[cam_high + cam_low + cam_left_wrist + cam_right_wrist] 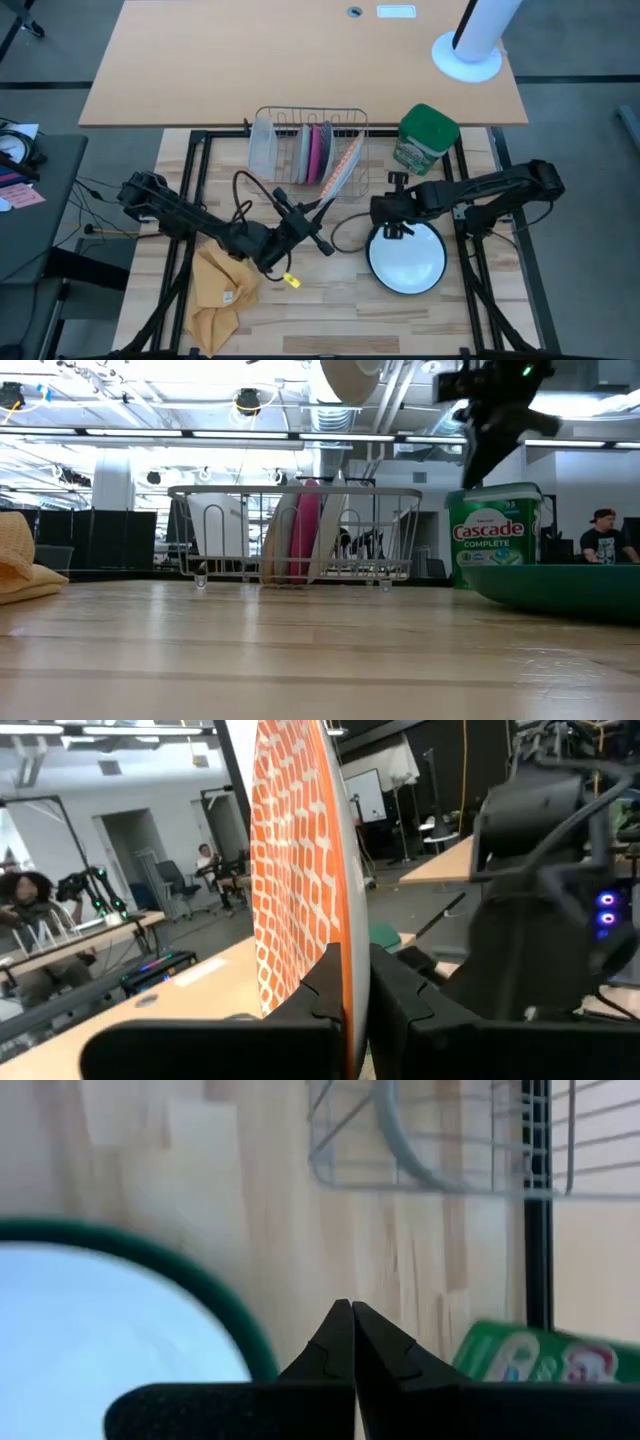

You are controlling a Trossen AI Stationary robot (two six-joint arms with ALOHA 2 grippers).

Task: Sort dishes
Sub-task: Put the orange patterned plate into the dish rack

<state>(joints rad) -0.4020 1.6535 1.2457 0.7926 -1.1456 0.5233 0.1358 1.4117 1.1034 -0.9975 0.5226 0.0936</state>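
Left tool [352, 1005] clamps orange-patterned plate [300, 870] on edge, tilted at the rack [310, 145] (suits slotting beside grey and pink plates) | right tool [352, 1342] closed, empty, above white plate [406, 258] flat on table [330, 310]

The left arm reaches from the left side toward the middle, and the left gripper [352, 1010] has its two dark fingers [318, 995] pressed on both faces of a thin edge held between them. The right arm comes in from the right side with the wrist bent down, and the right gripper [352, 1342] has its fingertips touching each other, nothing between them.
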